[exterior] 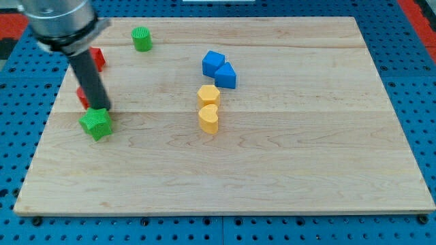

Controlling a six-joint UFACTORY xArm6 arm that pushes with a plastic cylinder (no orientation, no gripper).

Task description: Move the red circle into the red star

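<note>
Eight little blocks are sitting on the wooden board [272, 177]. Two are showing green: a star [96, 123] and a round one [142, 39]. Two are red [97, 59] [82, 97], partly hiding behind the rod. Two are blue [212, 63] [225, 75]. Two are yellow [208, 94] [209, 118].

Board [286, 170]: pale wood grain, on blue pegboard [409, 61]. Blocks: two red [97, 58] [82, 96], green star [96, 123], green cylinder [142, 39], two blue [212, 63] [225, 75], two yellow [208, 94] [209, 118]. Rod dark.

On tabletop [286, 170], at view's left: my tip [101, 107] at top edge of green star [96, 124]; red circle [82, 97] partly hidden behind rod; red star [98, 59] above. Green circle [142, 39] near view's top. Near centre: blue cube [212, 63] touching blue block [225, 75]; just below, yellow hexagon [208, 94] touching yellow heart [209, 118].
</note>
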